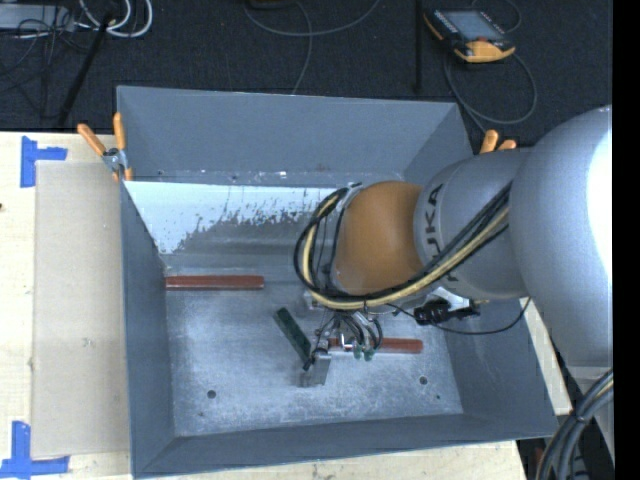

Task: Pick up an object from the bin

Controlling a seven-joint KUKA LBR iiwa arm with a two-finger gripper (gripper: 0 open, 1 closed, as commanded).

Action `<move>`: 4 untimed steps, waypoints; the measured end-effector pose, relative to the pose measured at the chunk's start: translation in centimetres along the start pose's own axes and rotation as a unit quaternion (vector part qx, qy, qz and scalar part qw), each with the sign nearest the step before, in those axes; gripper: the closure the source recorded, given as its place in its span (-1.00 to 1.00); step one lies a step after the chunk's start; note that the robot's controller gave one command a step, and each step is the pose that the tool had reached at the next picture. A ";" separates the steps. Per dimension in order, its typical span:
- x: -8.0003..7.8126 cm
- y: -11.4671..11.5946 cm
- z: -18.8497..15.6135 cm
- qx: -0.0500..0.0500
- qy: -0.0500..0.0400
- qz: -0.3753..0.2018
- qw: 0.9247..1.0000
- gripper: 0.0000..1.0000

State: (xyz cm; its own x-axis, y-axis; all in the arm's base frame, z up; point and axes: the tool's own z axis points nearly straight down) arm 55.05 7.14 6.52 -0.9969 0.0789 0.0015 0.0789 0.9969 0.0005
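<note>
My gripper (318, 366) hangs low over the middle of the bin floor, its dark fingertips close to the floor. A dark green flat stick (293, 332) lies slanted just left of the fingers, its lower end beside them. A short reddish-brown bar (402, 346) lies to the right of the gripper, partly hidden behind it. No thing shows between the fingers.
A long reddish-brown strip (214, 283) lies at the back left of the bin floor, along the foot of the sloped wall. The arm with its orange-brown cover and looped cables hangs over the right half of the bin.
</note>
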 end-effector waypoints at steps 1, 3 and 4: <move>0.0 0.0 0.0 0.000 0.000 0.003 1.000 -1.00; 0.0 0.0 -0.1 0.000 0.000 0.007 1.000 1.00; -0.2 0.0 -5.4 -0.001 -0.003 0.009 1.000 1.00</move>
State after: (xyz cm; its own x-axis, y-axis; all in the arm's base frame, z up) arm 55.23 7.17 11.93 -0.9954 0.0960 -0.0046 0.0960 0.9954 0.0018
